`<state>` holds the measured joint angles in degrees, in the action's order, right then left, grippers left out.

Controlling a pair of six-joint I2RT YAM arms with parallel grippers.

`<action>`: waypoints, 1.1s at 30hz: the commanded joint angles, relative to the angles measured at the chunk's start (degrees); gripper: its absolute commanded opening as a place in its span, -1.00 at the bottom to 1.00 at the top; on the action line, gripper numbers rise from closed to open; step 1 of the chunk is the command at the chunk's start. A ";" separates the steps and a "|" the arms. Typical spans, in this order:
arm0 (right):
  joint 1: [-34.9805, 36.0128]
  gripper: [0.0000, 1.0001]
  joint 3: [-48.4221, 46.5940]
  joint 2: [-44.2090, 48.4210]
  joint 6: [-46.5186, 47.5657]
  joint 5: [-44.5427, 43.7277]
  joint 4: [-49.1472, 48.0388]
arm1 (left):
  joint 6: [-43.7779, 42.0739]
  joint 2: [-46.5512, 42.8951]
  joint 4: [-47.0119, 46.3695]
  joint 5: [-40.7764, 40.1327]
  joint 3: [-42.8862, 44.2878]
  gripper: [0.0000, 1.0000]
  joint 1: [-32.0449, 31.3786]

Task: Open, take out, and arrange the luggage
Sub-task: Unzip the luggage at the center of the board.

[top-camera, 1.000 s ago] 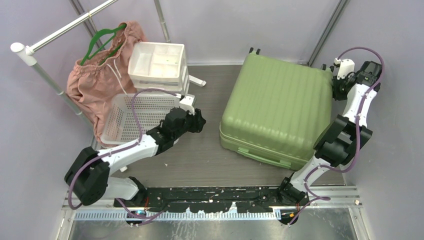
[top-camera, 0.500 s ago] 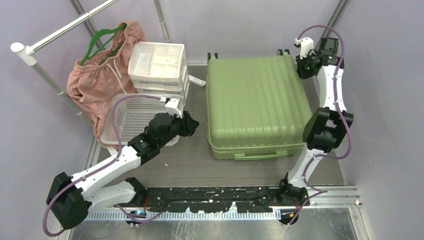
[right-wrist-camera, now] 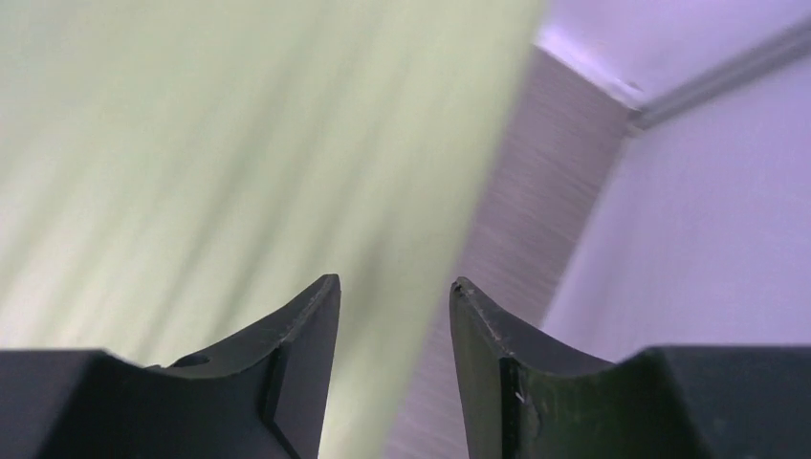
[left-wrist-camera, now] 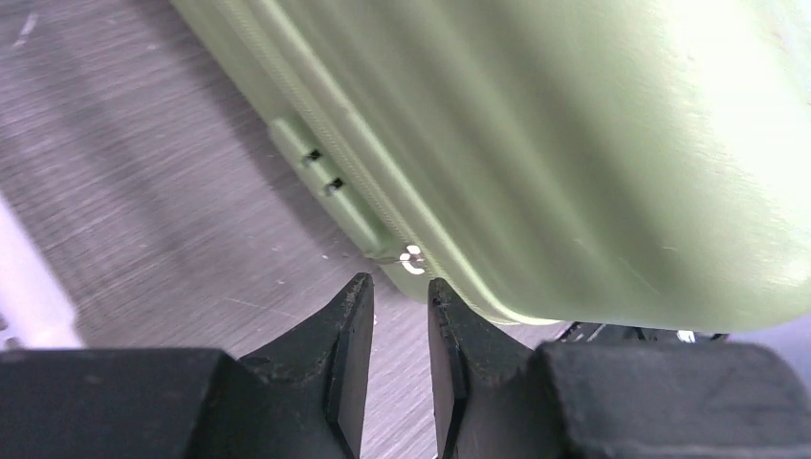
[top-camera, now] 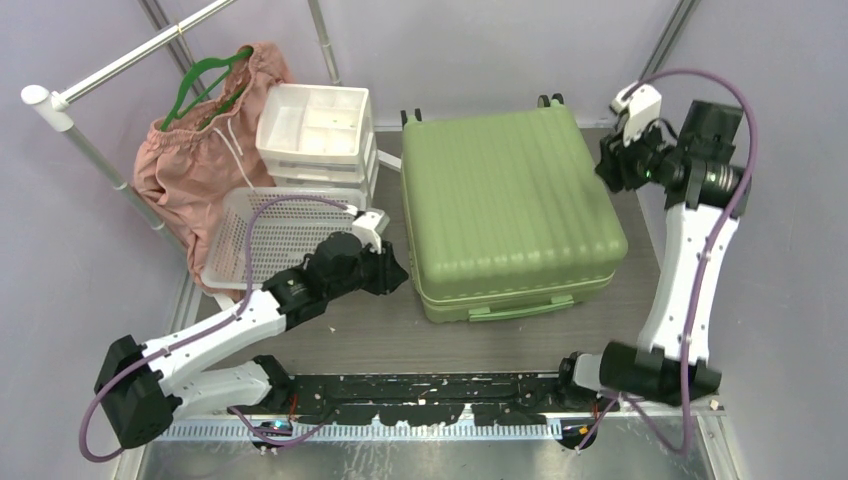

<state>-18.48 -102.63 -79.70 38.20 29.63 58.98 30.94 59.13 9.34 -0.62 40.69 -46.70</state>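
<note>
The light-green ribbed luggage (top-camera: 505, 205) lies flat and closed on the floor, wheels toward the back wall, handle side toward the arms. My left gripper (top-camera: 400, 275) sits low at its near-left corner, jaws a little apart and empty. In the left wrist view the left gripper (left-wrist-camera: 400, 289) points at the luggage's seam and zip pulls (left-wrist-camera: 413, 258). My right gripper (top-camera: 608, 170) hovers over the luggage's right edge, open and empty. The right wrist view shows the right gripper (right-wrist-camera: 394, 284) above the blurred green shell (right-wrist-camera: 220, 163) and the floor beside it.
A white perforated basket (top-camera: 272, 238) stands behind my left arm. A white drawer unit (top-camera: 318, 135) stands behind it. A pink garment on a green hanger (top-camera: 205, 150) hangs from a rail at far left. Walls close in behind and to the right.
The luggage has swung from a tilted position to square with the walls and shifted left. My right arm drew back off its far-right corner. My left gripper moved up to its near-left corner.
</note>
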 commanded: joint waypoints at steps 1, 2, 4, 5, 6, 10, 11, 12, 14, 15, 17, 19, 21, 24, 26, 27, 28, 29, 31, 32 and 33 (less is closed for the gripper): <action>1.15 0.04 8.20 7.89 8.97 14.94 16.05 | -1.70 2.27 -0.94 -0.62 4.78 -0.43 -3.43; 1.27 0.04 10.09 9.69 9.83 16.43 17.66 | -1.73 3.15 -2.35 -0.69 5.29 -0.43 -4.08; 1.34 0.04 13.29 12.77 11.11 17.57 20.49 | -1.90 4.72 -4.33 -0.41 6.47 -0.44 -5.09; 1.28 0.04 14.55 14.14 11.99 17.83 21.83 | -1.88 5.64 -5.39 -0.20 7.10 -0.44 -5.60; 1.33 0.04 15.64 15.79 12.64 17.98 23.33 | -1.79 6.71 -6.71 0.14 7.53 -0.44 -6.13; 1.28 0.05 17.20 18.84 14.88 19.54 27.50 | -1.60 11.97 -12.17 0.36 10.14 -0.44 -7.96; 1.30 0.05 16.88 18.94 15.27 19.88 28.50 | -1.40 13.37 -13.45 0.36 11.00 -0.44 -8.19; 1.34 0.05 16.47 19.04 15.60 20.12 29.16 | -1.22 14.96 -14.74 1.15 11.86 -0.44 -8.49; 1.34 0.05 15.42 18.91 15.85 20.21 30.17 | -0.81 18.27 -17.48 2.08 14.06 -0.44 -9.10; 1.34 0.06 14.99 18.76 15.92 20.35 30.64 | -0.64 20.01 -18.60 2.35 15.42 -0.44 -9.38; 1.33 0.06 14.31 18.63 16.80 20.84 32.04 | -0.66 23.72 -19.99 2.73 18.70 -0.44 -10.15; 1.29 0.06 13.88 18.62 17.48 21.00 33.20 | -0.65 27.62 -20.88 3.14 21.91 -0.43 -11.23; 1.32 0.07 13.90 18.86 18.05 20.71 33.88 | -0.68 30.77 -21.92 3.65 25.23 -0.43 -12.09; 1.29 0.08 14.37 19.19 18.26 19.86 34.03 | -0.67 35.49 -23.57 4.04 30.03 -0.42 -13.51; 1.33 0.08 14.61 19.33 18.48 19.14 34.32 | -0.78 38.31 -24.60 4.14 32.94 -0.41 -14.24; 1.34 0.09 14.67 19.46 18.54 18.74 34.48 | -0.88 39.31 -24.96 4.14 33.86 -0.40 -14.51; 1.34 0.09 14.66 19.58 19.03 18.45 34.97 | -0.95 39.68 -25.17 3.94 34.25 -0.39 -14.61; 1.34 0.10 14.61 19.70 19.59 18.25 35.59 | -1.22 39.38 -25.62 3.47 33.90 -0.36 -14.69; 1.33 0.11 14.48 20.25 20.90 17.74 37.07 | -2.16 37.04 -27.36 2.40 30.31 -0.31 -14.73; 1.33 0.13 14.52 20.40 21.66 17.57 37.73 | -2.58 34.98 -28.84 1.93 27.38 -0.28 -14.69; 1.34 0.16 14.71 20.53 22.44 17.58 38.31 | -3.01 32.65 -30.55 1.63 23.71 -0.25 -14.71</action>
<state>-17.08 -86.80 -60.84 57.04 47.46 91.33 29.36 99.18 -7.77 3.66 70.04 -61.89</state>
